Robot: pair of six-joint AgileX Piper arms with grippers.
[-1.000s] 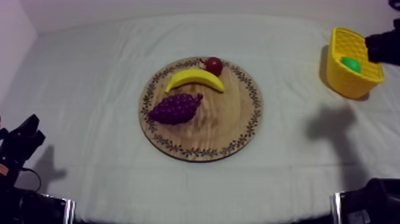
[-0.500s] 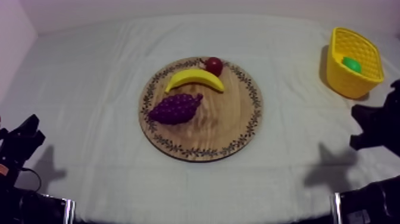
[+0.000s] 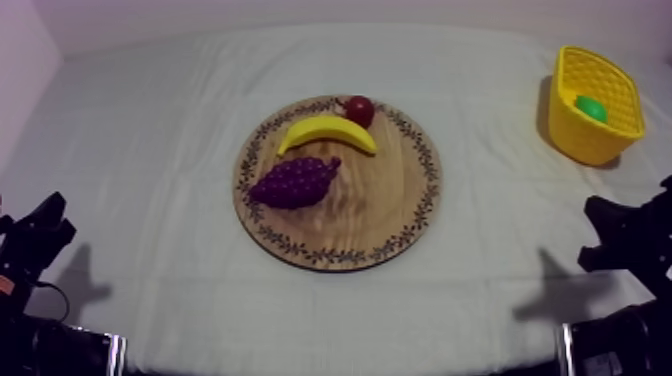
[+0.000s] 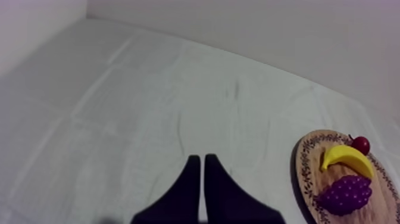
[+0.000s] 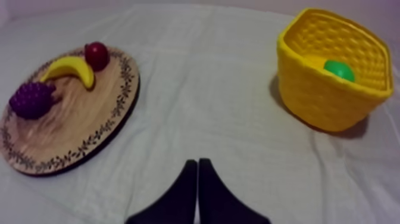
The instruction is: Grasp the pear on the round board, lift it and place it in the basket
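1. The pear [image 5: 338, 70], a green toy, lies inside the yellow basket [image 5: 321, 92]. It sits low by the near wall and is partly hidden by it.
2. The yellow basket stands on the tabletop [image 3: 150, 150] towards the far right corner. It is well apart from the wooden board [image 3: 375, 215].
3. The wooden board is round with a patterned rim and lies flat at about the middle of the grey-white cloth [image 3: 480, 290].
4. Three toy fruits rest on the wooden board. The banana [image 3: 327, 131] lies across its far part, with both tips curving towards the near side.
5. The small red fruit [image 3: 359, 110] sits at the far edge of the wooden board, touching or just beside the right end of the banana. I cannot tell which.
6. The bunch of grapes [image 3: 293, 181] is purple and lies on the left part of the wooden board, just nearer than the banana.
7. The left gripper [image 4: 199, 162] has its two black fingers pressed together as a narrow wedge, with nothing between them. It hangs over bare cloth at the near left of the tabletop, well apart from the wooden board.
8. The right gripper [image 5: 197, 164] has its fingers together as well and is empty. It sits low at the near right side, over bare cloth between the wooden board and the yellow basket, touching neither.
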